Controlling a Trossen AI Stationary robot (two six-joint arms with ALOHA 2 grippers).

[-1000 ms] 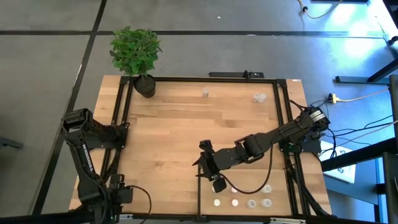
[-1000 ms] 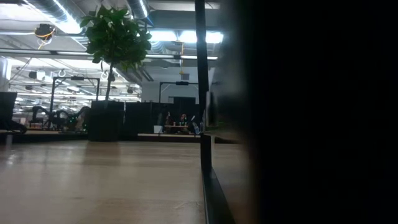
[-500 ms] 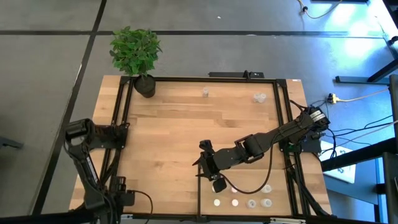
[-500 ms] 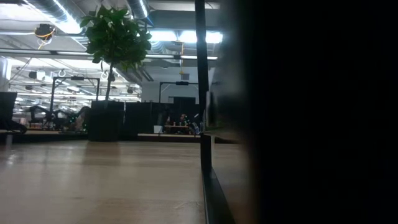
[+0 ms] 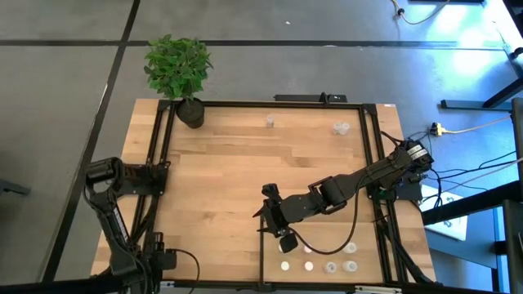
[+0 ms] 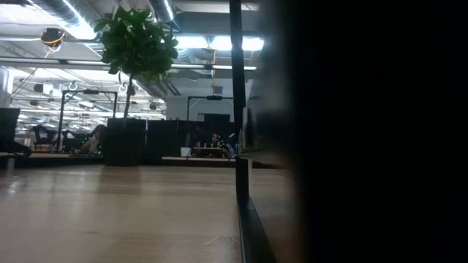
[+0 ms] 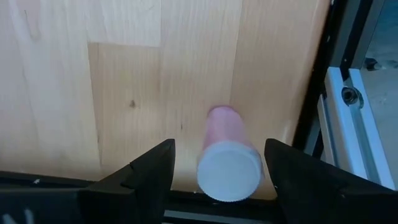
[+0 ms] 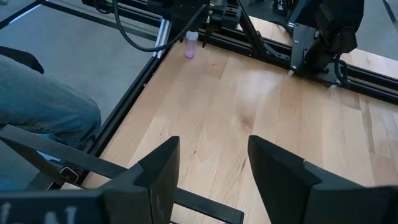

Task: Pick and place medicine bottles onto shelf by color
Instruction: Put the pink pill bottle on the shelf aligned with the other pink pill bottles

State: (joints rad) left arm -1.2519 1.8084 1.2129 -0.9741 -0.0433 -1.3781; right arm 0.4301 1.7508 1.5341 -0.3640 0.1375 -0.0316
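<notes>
A pinkish bottle with a white cap (image 7: 227, 155) stands upright on the planked table, close to the black frame at the near left corner. It also shows far off in the right wrist view (image 8: 191, 45). My left gripper (image 7: 219, 149) is open, one finger on either side of the bottle, apart from it; in the high view (image 5: 160, 255) the arm hides the bottle. My right gripper (image 8: 214, 174) is open and empty above the left edge strip of the pale shelf (image 5: 320, 255). Several small bottles (image 5: 309, 265) stand in a row along the shelf's near edge.
Two more bottles (image 5: 270, 122) (image 5: 339, 128) stand near the table's far edge. A potted plant (image 5: 180, 69) is at the far left corner. A black frame (image 5: 369, 147) runs round the table. A person's leg (image 8: 37, 93) shows beyond the table's near edge.
My left arm has folded a little, its elbow going toward the table's near edge, and has then kept still. Its gripper stays at the near left corner.
</notes>
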